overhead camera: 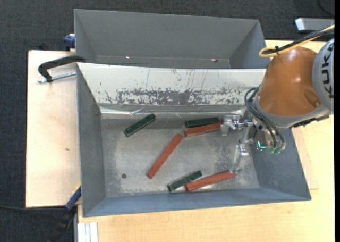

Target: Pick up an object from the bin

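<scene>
Reaching into the grey metal bin (90,145) from the right, the KUKA arm (289,84), its wrist capped in orange, hangs its jaws low over the right side of the bin floor. Whether the jaws are released or clenched cannot be told from this angle. Their lower end stands just beside the right tip of the front red stick (211,180), a flat bar lying almost level near the front wall and the thing nearest to them. The front green stick (185,181), dark and of like shape, touches that bar's left end and slants slightly upward to the right. In the middle of the floor the long red stick (164,155) lies on a diagonal, well apart from the arm. Against the back wall, the back red stick (203,129) and the back green stick (202,123) lie side by side, their right ends near the upper metal parts of the wrist. The lone green stick (139,125) rests at the back left, tilted, apart from the rest.
</scene>
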Motion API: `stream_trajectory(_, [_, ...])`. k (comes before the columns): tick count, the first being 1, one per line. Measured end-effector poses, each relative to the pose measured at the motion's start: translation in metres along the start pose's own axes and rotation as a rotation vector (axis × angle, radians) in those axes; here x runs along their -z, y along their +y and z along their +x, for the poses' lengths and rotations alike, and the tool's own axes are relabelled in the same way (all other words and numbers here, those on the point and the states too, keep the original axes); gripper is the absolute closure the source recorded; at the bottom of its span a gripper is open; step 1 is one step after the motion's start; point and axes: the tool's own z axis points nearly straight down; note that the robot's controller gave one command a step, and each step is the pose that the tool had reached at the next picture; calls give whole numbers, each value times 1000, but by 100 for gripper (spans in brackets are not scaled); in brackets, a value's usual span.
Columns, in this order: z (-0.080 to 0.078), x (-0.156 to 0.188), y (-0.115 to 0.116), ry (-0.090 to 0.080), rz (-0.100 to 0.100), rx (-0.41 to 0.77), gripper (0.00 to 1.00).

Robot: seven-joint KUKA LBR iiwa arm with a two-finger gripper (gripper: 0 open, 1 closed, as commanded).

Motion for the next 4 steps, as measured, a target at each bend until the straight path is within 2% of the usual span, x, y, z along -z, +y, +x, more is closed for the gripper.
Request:
stream_trajectory(1, [2, -11, -2, -16, 2, 80, 0])
stream_trajectory(2, [21, -67, -11, 0, 0, 277, 0])
stream_trajectory(3, [5, -77, -26, -13, 2, 87, 100])
stream_trajectory(4, [5, -77, -26, -13, 2, 88, 100])
